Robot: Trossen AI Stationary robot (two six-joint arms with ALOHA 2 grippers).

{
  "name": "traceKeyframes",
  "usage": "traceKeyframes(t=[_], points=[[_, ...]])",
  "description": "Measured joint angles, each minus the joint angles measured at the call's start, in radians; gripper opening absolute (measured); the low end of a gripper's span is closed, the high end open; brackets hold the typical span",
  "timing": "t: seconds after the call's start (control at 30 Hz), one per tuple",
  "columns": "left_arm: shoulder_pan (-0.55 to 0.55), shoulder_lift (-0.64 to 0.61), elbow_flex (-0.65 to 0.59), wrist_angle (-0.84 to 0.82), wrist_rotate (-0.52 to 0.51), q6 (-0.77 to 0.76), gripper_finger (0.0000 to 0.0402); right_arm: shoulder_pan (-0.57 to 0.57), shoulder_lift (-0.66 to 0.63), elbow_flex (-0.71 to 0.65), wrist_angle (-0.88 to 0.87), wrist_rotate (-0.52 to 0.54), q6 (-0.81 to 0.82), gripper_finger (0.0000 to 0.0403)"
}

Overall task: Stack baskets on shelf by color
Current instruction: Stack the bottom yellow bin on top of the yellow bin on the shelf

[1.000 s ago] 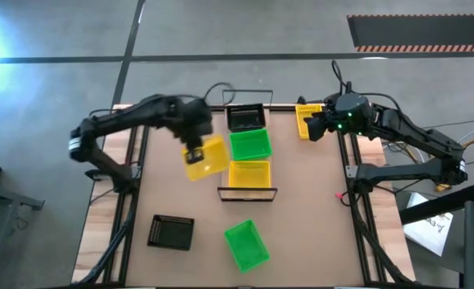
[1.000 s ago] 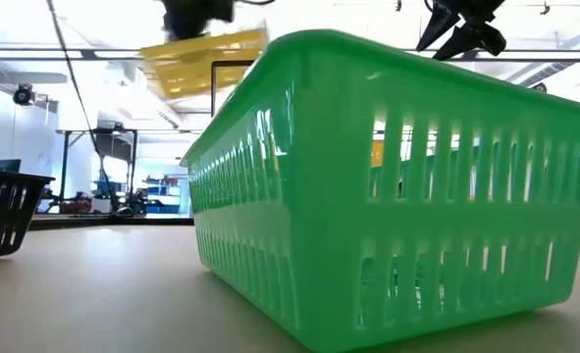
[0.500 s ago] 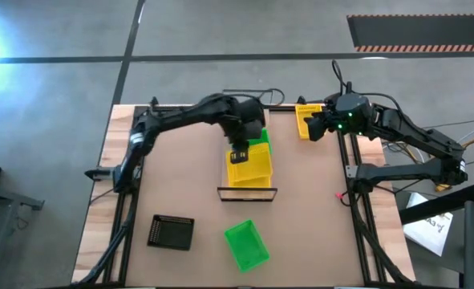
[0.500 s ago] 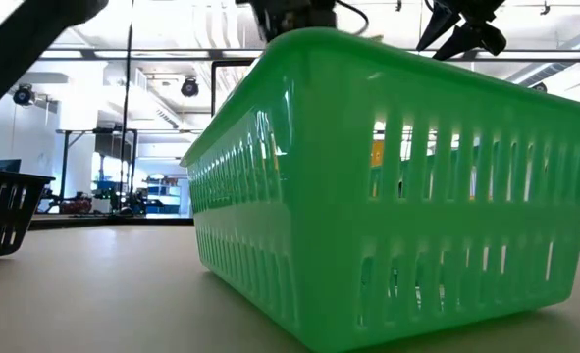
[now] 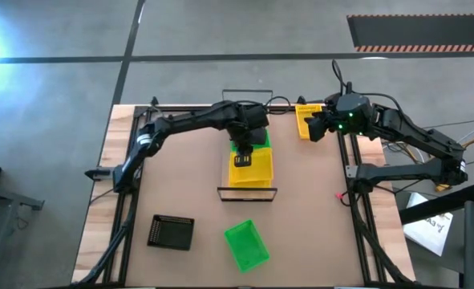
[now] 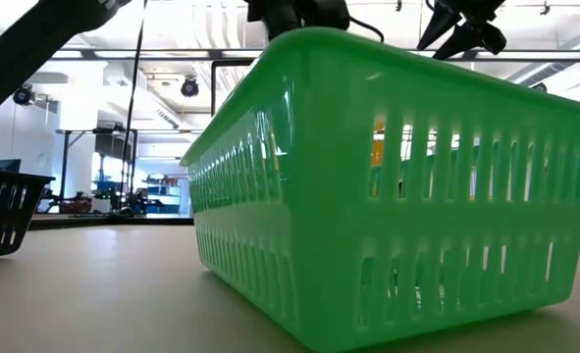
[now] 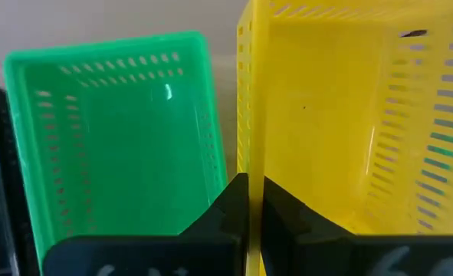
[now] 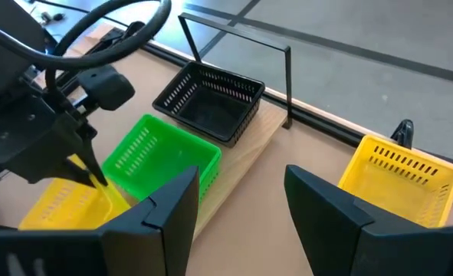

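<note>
Yellow basket [image 7: 326,115] edge pinched tight in left pincer [image 7: 254,201]; high view hides grip. Right pincer [image 8: 237,201] open, empty.

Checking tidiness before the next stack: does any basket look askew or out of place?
Yes. The green basket near the table's front sits skewed, off the shelf. A black basket and a yellow basket also remain off it. Left tool grips a yellow one over the shelf.

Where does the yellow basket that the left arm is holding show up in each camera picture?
High: held yellow basket at the middle, on the shelf.
Low: not visible, hidden behind a loose green basket.
Left wrist: fills the right side, beside the shelf's green basket.
Right wrist: at lower left.
Shared landmark: that green basket on the shelf.
</note>
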Motion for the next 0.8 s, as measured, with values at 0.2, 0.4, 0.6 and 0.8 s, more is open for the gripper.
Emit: traceKeyframes(t=[0.2, 0.4, 0.6, 0.8], points=[[-0.004, 0.000, -0.006, -0.003, 0.001, 0.002, 0.0019, 0.000, 0.000, 0.000, 0.000, 0.000, -0.001, 0.0185], [-0.010, 0.000, -0.039, -0.003, 0.002, 0.001, 0.0076, 0.000, 0.000, 0.000, 0.000, 0.000, -0.001, 0.0185], [-0.020, -0.001, -0.059, -0.004, 0.006, -0.008, 0.0122, 0.000, 0.000, 0.000, 0.001, 0.000, -0.001, 0.0185], [-0.032, -0.028, -0.041, -0.004, 0.026, -0.034, 0.0119, 0.000, 0.000, 0.000, 0.004, 0.000, -0.001, 0.0185]])
